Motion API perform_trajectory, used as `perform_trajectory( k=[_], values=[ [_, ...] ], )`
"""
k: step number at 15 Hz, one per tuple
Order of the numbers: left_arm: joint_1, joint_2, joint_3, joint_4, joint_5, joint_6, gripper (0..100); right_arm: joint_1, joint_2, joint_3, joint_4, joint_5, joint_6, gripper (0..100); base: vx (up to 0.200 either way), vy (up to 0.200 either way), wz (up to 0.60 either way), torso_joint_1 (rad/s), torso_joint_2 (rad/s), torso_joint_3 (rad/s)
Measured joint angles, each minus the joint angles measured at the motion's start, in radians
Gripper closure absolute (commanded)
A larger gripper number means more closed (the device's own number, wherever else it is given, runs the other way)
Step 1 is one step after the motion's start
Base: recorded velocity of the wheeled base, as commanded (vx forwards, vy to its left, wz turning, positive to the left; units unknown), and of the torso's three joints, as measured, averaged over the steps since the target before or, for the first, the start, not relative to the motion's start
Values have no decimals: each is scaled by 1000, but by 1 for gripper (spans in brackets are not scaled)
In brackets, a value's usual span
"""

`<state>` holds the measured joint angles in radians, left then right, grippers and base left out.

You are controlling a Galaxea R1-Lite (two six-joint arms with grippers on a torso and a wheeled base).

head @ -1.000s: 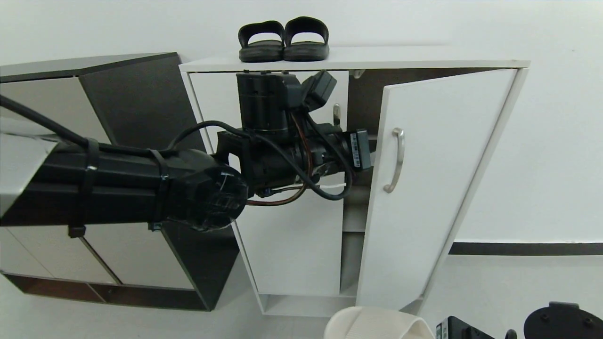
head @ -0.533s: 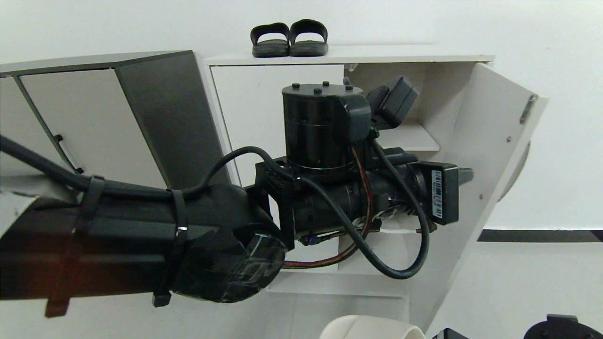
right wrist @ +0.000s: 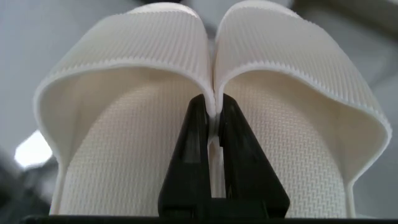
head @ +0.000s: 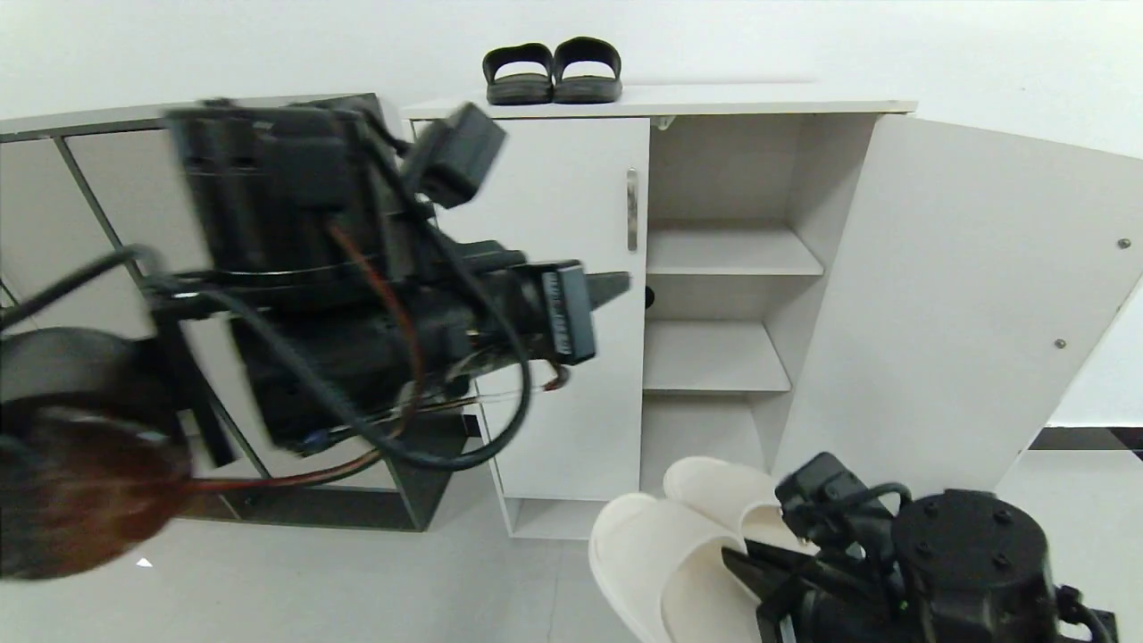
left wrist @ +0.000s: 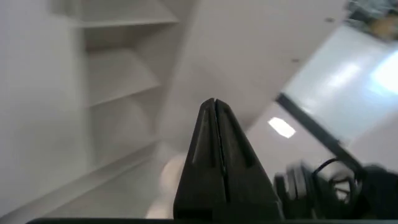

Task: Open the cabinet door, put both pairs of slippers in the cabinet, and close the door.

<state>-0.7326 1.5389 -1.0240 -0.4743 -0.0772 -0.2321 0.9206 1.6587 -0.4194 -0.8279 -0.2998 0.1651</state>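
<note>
white slippers: I see the pair held low in front of the cabinet's open half, outside it, the two inner edges pressed together.
right gripper: jaws clamped on those inner edges, one slipper on each side of the fingers.
black slippers: side by side on the cabinet top, above the closed left door.
cabinet door: the right one, swung wide, inner face toward me.
cabinet: white; I count two shelves in the open half.
left door: closed, upright metal handle at its inner edge.
left gripper: jaws pressed together, holding nothing; from the head camera its tip sits in front of the left door, just below the handle.
dark cabinet: stands beside the white one on my left, partly behind the left arm.
</note>
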Motion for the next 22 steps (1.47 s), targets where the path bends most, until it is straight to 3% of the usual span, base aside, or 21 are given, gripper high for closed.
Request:
perform_trajectory(
  k=[3,5,6,8,10,11,13,15,17,18,19,22],
  values=[
    [57,-336,164,201,219,53,100,-60,100,-129,1,-198,55,100,0,0,0,0,0,0],
    [160,-584,257,373,327,78,100,-92,143,-161,0,-219,57,100,0,0,0,0,0,0],
    [229,-710,319,439,375,97,100,-98,155,-166,0,-220,55,100,0,0,0,0,0,0],
    [421,-933,475,518,437,132,100,-102,174,-167,0,-220,56,100,0,0,0,0,0,0],
    [586,-1141,635,564,447,177,100,-103,186,-166,-1,-219,56,100,0,0,0,0,0,0],
    [639,-1234,707,577,432,196,100,-102,191,-166,-2,-220,56,100,0,0,0,0,0,0],
    [691,-1377,838,592,381,235,100,-102,198,-166,-1,-219,59,100,0,0,0,0,0,0],
    [718,-1469,927,576,263,255,100,-101,200,-167,-1,-219,59,100,0,0,0,0,0,0],
    [726,-1509,971,510,99,243,100,-102,202,-167,-8,-219,60,100,0,0,0,0,0,0],
    [727,-1520,986,482,6,211,100,-102,204,-167,-12,-219,60,100,0,0,0,0,0,0],
    [727,-1527,998,471,-45,186,100,-103,207,-167,-19,-219,58,100,0,0,0,0,0,0],
    [727,-1535,1007,470,-61,193,100,-102,216,-166,-40,-220,56,100,0,0,0,0,0,0]
  ],
)
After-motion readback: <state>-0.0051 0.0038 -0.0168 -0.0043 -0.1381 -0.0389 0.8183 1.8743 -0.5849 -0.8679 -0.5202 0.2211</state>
